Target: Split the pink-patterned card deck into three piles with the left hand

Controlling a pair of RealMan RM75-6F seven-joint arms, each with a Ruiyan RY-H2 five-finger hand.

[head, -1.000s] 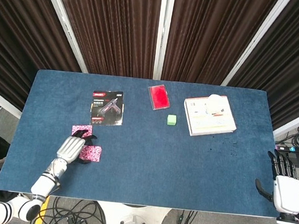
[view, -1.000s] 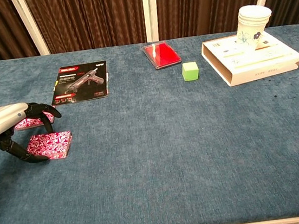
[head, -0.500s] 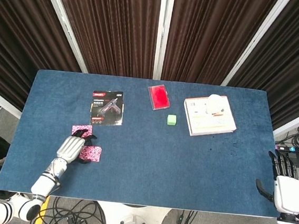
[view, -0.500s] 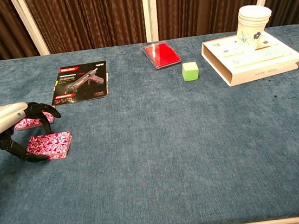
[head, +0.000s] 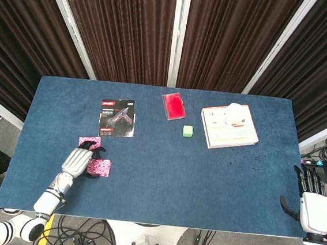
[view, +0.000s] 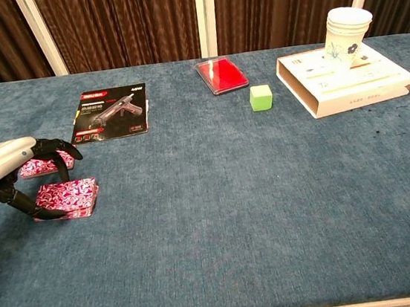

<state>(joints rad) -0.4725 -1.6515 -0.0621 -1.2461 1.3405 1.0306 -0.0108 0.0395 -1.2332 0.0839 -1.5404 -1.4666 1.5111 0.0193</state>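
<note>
The blue table [head: 205, 167] carries, along its far side, a white box [view: 346, 80] with paper cups [view: 347, 27], a tool card [view: 110, 113], a red case [view: 222, 75] and a green cube [view: 261, 97]. At the near left lie two pink card piles: the near pile [view: 72, 197] and, just beyond it, the far pile [view: 42, 166], partly hidden. Each has its long axis running left to right.

The left hand [view: 13, 173] arches over the near pile, fingers curled with tips at its edges; whether any cards are actually pinched, I cannot tell. The right hand [head: 312, 206] rests off the near right corner, fingers apart, holding nothing.

The likely risk: a shallow pinch could drag the whole pile or spill cards instead of lifting a clean packet.
</note>
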